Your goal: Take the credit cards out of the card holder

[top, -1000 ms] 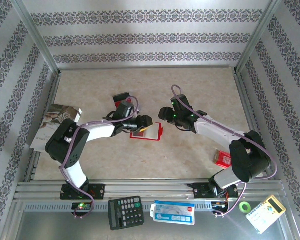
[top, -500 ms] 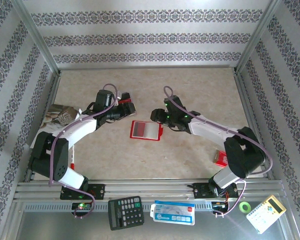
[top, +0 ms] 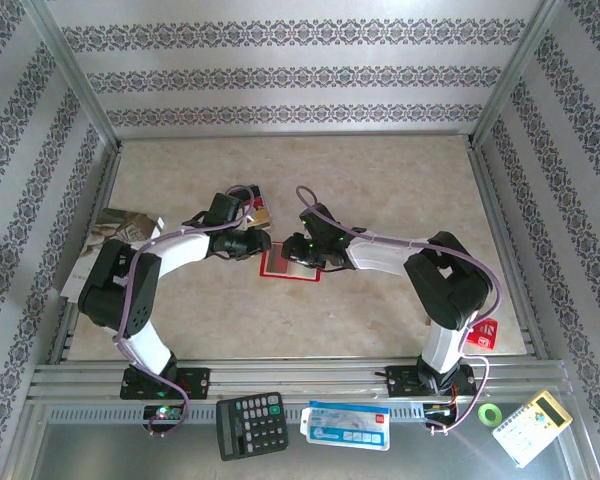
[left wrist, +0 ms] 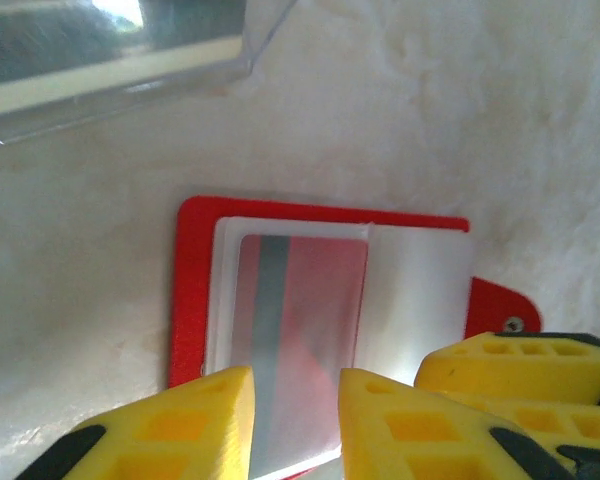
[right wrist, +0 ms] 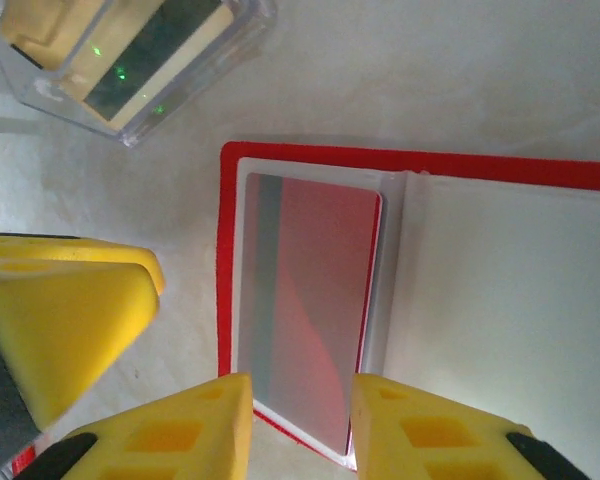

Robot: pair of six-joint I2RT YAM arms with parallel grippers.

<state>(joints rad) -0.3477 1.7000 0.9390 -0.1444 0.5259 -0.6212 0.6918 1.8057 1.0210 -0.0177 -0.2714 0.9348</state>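
The red card holder (top: pixel 285 267) lies open and flat on the table, pale pockets up (left wrist: pixel 420 290) (right wrist: pixel 510 300). A red credit card with a grey stripe sits in its left pocket (left wrist: pixel 300 300) (right wrist: pixel 310 290). My left gripper (top: pixel 255 243) (left wrist: pixel 295 405) hovers over the holder's near edge, jaws a little apart above that card. My right gripper (top: pixel 295 250) (right wrist: pixel 300 415) comes in from the other side, also slightly open over the same card. A tan card with a dark stripe (right wrist: pixel 130 50) lies in a clear box (top: pixel 257 208).
The clear box (left wrist: pixel 120 60) stands just behind the holder. A booklet (top: pixel 115 235) lies at the left wall and a red box (top: pixel 482 335) at the right. A calculator (top: pixel 250 425), blue-and-white packet (top: pixel 345 425) and green tape roll (top: pixel 490 413) sit on the front shelf.
My left gripper has come back from the clear box to the holder. My right gripper has moved left over it. Both pairs of jaws have narrowed.
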